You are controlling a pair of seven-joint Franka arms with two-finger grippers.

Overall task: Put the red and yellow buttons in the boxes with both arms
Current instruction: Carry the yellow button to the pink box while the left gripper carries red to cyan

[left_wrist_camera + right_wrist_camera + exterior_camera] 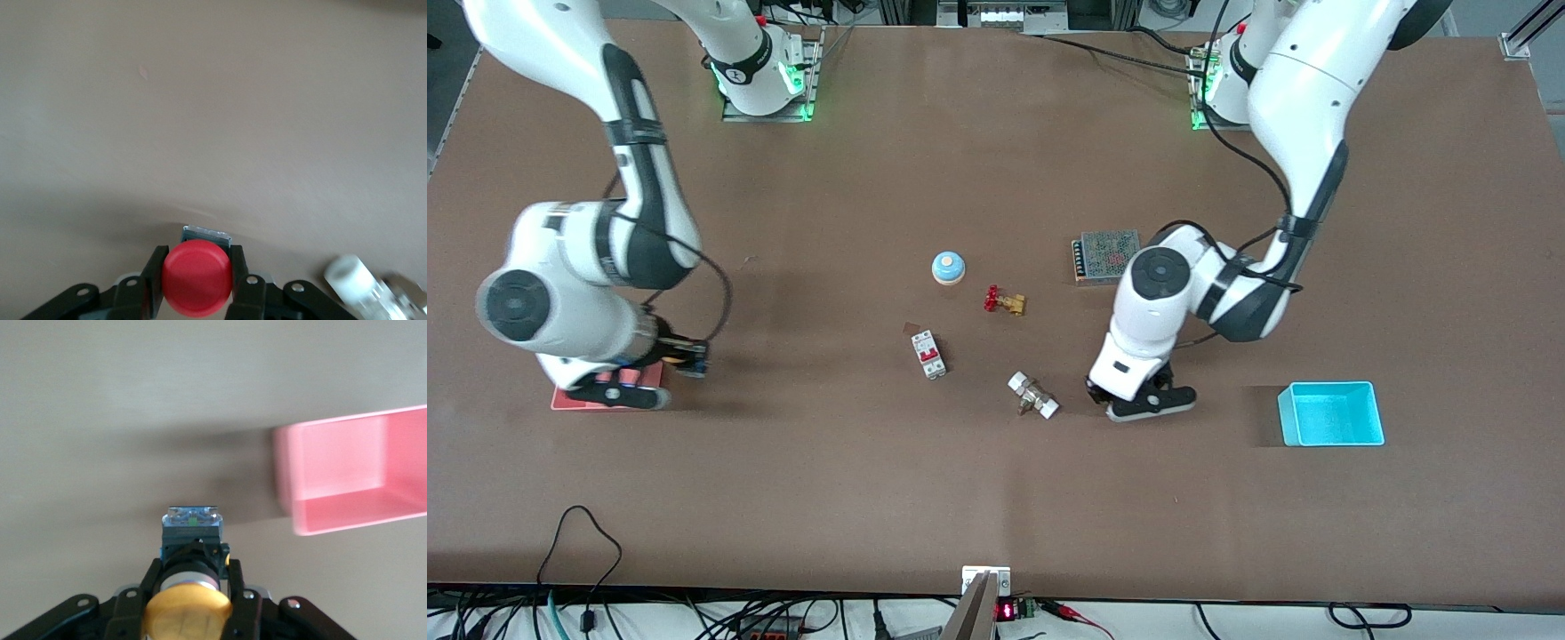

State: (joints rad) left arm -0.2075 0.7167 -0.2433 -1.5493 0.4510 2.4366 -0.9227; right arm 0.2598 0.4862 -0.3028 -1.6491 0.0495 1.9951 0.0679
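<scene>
My left gripper (1113, 396) hangs low over the table between a silver fitting and the cyan box (1286, 414). In the left wrist view it (197, 253) is shut on the red button (197, 279), whose cap faces the camera. My right gripper (687, 357) is well up at the right arm's end of the table, at the edge of the pink-red box (578, 400). In the right wrist view it (193, 565) is shut on the yellow button (187, 613), and the pink-red box (347, 513) stands open beside it.
Mid-table lie a blue-domed button (949, 267), a brass valve with a red handwheel (1005, 302), a white circuit breaker (929, 354), the silver fitting (1033, 396) and a mesh-topped power supply (1107, 253). The fitting's white end (350, 280) shows close to my left gripper.
</scene>
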